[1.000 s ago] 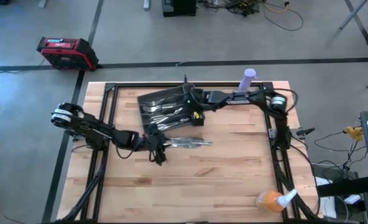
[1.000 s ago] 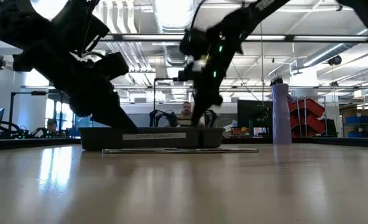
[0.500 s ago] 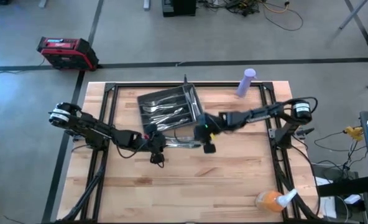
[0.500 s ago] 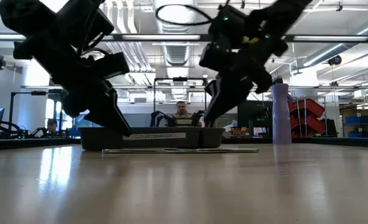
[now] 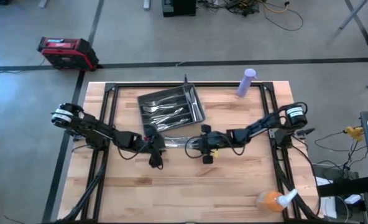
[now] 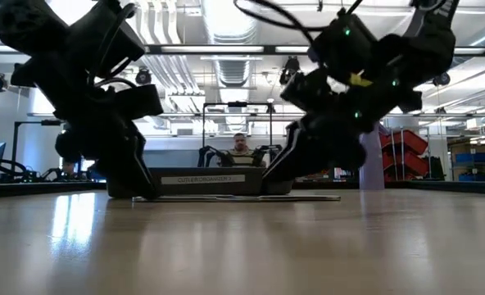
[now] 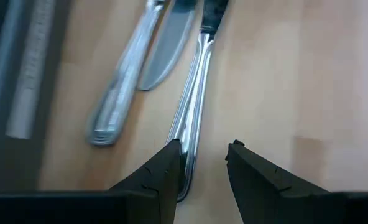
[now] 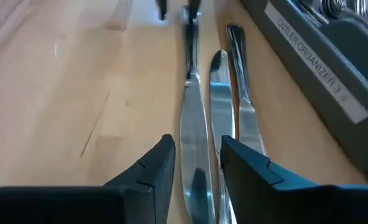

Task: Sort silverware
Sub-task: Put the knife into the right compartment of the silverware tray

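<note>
Straddling opposite knife (image 8: 193, 124) ends, both jaws parted (contact unclear), tray (image 5: 148, 100) beside.

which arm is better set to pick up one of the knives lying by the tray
Either, marginally the right: the right hand is open astride a knife blade, while the left hand straddles that piece's handle, beside the tray.

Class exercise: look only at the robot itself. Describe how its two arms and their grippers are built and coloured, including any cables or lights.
Both arms are dark, slim and jointed, with black cables looping along them and white rings at the shoulder joints. The right arm shows small green and yellow marks near its wrist. The left gripper and right gripper each have two black, angular, wedge-shaped fingers.
</note>
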{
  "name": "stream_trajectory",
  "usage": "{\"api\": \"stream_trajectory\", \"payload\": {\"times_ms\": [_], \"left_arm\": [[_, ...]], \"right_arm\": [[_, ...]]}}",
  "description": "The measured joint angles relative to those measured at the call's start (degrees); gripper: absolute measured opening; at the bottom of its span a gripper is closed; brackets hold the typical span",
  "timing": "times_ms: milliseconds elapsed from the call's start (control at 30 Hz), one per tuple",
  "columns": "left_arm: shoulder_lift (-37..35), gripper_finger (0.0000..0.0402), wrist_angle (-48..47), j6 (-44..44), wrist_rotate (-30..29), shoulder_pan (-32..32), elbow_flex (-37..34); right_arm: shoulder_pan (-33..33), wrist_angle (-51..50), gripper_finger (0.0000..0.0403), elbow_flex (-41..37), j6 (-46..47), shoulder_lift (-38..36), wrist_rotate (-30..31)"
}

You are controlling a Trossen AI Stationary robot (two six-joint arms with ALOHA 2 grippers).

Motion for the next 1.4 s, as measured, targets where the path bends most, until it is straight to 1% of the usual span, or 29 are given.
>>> {"api": "stream_trajectory", "payload": {"times_ms": [67,100,233,267,333,433,467,567,767,900,933,1067,1133,1200,1400], "left_arm": [[-0.29,0.0117,0.1,-1.39,0.58,-0.85,-0.03],[-0.39,0.0117,0.03,-1.84,0.96,-1.4,-0.09],[-1.35,0.0116,-0.56,-2.8,1.6,-3.34,0.07],[-1.67,0.0116,-0.92,-3.08,1.47,-3.62,0.05],[-2.06,0.0116,-1.37,-3.38,1.38,-3.89,0.45],[-4.01,0.0116,-6.41,-5.12,0.59,-4.32,0.9],[-4.33,0.0116,-6.72,-5.4,0.12,-4.43,1.14],[-5.75,0.0116,-8.85,-5.92,-0.98,-5.12,1.04],[-4.23,0.0116,-7.54,-5.98,-1.52,-5.55,0.28],[-2.35,0.0116,-3.66,-6.82,-2.96,-6.29,-1.63],[-1.87,0.0116,-1.41,-6.93,-3.59,-6.72,-2.32],[-0.86,0.0116,10.8,-7.82,-7.53,-9.43,-7.06],[0.73,0.0116,18.31,-8.58,-9.88,-10.79,-9.21],[2.29,0.0116,23.5,-8.99,-12.36,-12.2,-11.79],[12.72,0.0116,39.09,-9.66,-19.21,-14.55,-13.97]], "right_arm": [[0.04,1.72,0.0103,0.89,0.27,2.39,0.62],[0.05,2.26,0.0092,1.16,0.27,3.3,1.06],[-0.1,1.85,0.0018,1.16,0.28,4.33,2.23],[-0.1,2.11,0.001,1.3,0.41,4.38,2.32],[-0.31,1.07,0.0009,1.03,1.47,4.38,2.28],[-0.49,0.9,0.0002,1.07,2.32,4.59,1.67],[-0.49,0.48,0.0002,1.05,2.86,4.69,1.26],[-0.82,-1.13,0.0001,1.05,4.1,4.83,-1.58],[-1.13,-1.91,0.0,0.79,3.7,5.41,-2.16],[-1.13,-1.84,0.0,0.58,3.66,5.43,-2.43],[-1.13,-1.76,0.0,0.49,3.66,5.24,-2.28],[-1.13,-1.48,0.0,0.25,3.73,5.32,-2.43],[-1.13,-1.25,0.0,0.13,3.68,5.19,-2.28],[-1.13,-0.96,0.0,0.09,3.71,5.23,-2.47],[-1.11,-0.25,0.0,-0.11,3.8,5.3,-2.42]]}}
